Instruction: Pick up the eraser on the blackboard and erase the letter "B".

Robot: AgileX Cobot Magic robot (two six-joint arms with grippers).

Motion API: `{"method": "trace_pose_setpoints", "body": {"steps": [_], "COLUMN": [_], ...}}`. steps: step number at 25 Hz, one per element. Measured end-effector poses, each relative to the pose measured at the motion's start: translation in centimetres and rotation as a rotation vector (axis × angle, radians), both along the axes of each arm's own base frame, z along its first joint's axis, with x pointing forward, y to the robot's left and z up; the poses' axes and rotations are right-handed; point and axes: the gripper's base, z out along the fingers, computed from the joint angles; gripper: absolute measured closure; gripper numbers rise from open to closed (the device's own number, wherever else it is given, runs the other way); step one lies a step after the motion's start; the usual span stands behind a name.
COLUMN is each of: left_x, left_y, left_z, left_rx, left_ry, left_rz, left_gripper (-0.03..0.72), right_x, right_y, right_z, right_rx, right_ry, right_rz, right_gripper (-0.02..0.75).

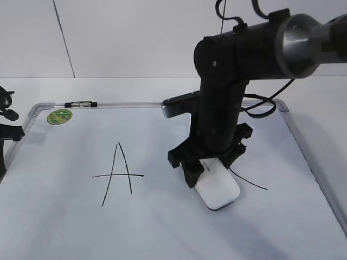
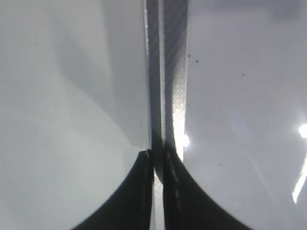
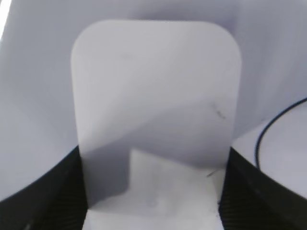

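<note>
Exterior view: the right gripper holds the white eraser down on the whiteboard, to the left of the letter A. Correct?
Not quite. In the exterior view the right gripper does hold the eraser down on the blackboard, but to the right of the letter A, not the left.

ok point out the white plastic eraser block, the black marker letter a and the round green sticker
white plastic eraser block (image 1: 218, 190), exterior view, top face
black marker letter A (image 1: 120, 174), exterior view, crossbar
round green sticker (image 1: 59, 116), exterior view, centre

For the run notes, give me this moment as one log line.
right gripper: shut on eraser, on blackboard | letter "B": not visible | "A": intact | left gripper: shut at board frame
</note>
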Motion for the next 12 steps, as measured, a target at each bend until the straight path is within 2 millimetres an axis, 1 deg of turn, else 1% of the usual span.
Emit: {"method": "trace_pose_setpoints", "body": {"steps": [3,5,7,9,12], "left_x": [0.0,0.0,0.0,0.0,-0.1], "left_y": [0.0,0.0,0.0,0.0,0.0], "left_z": [0.0,0.0,0.0,0.0,0.0], "left_rx": [0.0,0.0,-0.003,-0.005,-0.005], "left_ry": [0.001,0.001,0.001,0.004,0.006], "left_rz": [0.0,0.0,0.002,0.003,0.003], "left_gripper": [0.676,0.676,0.676,0.676,0.676], "right_x": [0.4,0.6,0.8,1.4,2.5], "right_y": [-0.3,-0.7,-1.3,-2.5,-5.1], "right_z": [2.1,2.9,3.0,3.0,3.0], "right_rx": [0.021,0.025,0.019,0.007,-0.016], "right_ry": [-0.062,-0.079,-0.075,-0.06,-0.04], "right_rz": [-0.003,-0.022,-0.051,-0.091,-0.166], "right_gripper": [0.188,0.188,0.188,0.188,0.188]}}
